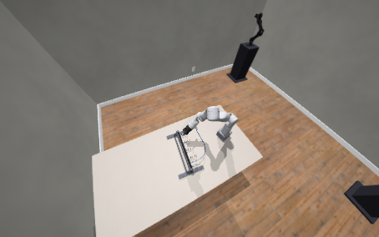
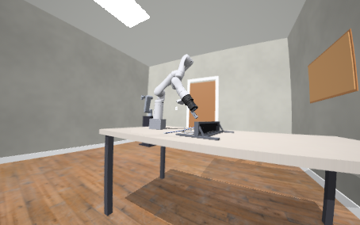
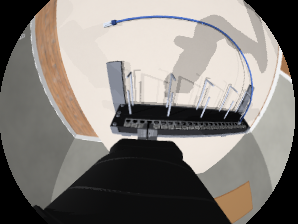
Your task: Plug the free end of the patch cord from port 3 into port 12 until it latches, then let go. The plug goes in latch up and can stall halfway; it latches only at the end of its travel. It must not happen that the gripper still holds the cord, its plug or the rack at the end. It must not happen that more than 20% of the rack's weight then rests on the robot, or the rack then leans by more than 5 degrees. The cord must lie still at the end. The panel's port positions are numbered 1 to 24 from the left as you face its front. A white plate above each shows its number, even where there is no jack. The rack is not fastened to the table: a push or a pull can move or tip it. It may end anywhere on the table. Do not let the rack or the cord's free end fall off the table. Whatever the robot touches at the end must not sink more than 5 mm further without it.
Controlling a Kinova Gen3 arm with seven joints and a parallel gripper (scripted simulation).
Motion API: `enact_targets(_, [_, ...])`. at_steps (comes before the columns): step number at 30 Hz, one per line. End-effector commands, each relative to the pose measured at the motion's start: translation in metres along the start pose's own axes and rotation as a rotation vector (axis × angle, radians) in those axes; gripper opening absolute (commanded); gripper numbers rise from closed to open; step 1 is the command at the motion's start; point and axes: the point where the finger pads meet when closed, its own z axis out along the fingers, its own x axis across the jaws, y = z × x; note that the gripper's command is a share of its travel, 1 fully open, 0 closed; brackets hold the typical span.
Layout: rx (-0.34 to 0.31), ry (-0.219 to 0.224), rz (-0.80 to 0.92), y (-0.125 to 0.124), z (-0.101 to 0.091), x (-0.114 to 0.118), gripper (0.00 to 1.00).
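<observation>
The rack (image 1: 184, 153) (image 2: 207, 128) (image 3: 180, 124) with the patch panel stands on the table (image 1: 125, 188) (image 2: 266, 147) near the robot's base. A blue patch cord (image 1: 204, 148) (image 3: 200, 24) arcs from one end of the panel across the table on the robot's side. Its free end (image 3: 109, 24) lies on the table, apart from the rack. My gripper (image 1: 184, 130) (image 2: 195, 116) (image 3: 148, 128) is shut and holds nothing. It hangs above the far end of the rack, tilted down, well away from the cord's free end. The port numbers are too small to read.
The arm's base (image 1: 224, 133) (image 2: 157, 123) is mounted at the table's far edge behind the rack. The table edge runs close to the rack in the wrist view. Black pedestals (image 1: 242, 62) stand on the floor far off.
</observation>
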Motion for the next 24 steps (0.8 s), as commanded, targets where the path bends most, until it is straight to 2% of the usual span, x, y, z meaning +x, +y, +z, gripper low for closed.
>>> enact_targets(1, [-0.002,0.0,0.0,0.0009,-0.0003,-0.0001,0.0])
enact_targets(18, [-0.002,0.0,0.0,0.001,-0.0007,-0.0001,0.0])
enact_targets(24, [-0.002,0.0,0.0,0.001,-0.009,-0.0001,0.0])
